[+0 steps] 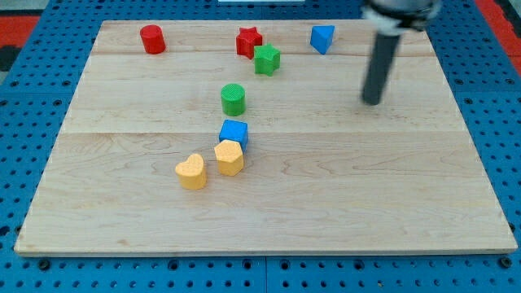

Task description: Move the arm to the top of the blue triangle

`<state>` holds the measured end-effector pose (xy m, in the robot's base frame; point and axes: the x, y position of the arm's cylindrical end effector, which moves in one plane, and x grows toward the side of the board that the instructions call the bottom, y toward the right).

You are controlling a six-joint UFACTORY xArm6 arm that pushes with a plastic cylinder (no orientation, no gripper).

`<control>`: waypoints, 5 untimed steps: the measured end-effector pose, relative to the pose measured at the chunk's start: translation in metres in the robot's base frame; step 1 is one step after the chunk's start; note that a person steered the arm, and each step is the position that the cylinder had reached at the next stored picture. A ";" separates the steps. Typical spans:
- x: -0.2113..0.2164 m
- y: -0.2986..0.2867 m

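Your blue triangle [322, 38] sits near the table's [407, 212] top edge, right of centre. One corner seems to point toward 7 o'clock, but its long axis is too small to make out. There is no hand on this arm, only a rod. Its tip [372, 102] is sweeping fast across the table at about 4 o'clock from the triangle, near but apart. You have two blue blocks, counting the blue cube [234, 132], two red, two green and two yellow ones.
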<state>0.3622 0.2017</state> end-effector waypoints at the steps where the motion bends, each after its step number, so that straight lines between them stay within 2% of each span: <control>1: -0.077 0.049; 2: -0.147 0.032; 3: -0.171 0.020; 5: -0.171 0.018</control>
<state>0.1911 0.2194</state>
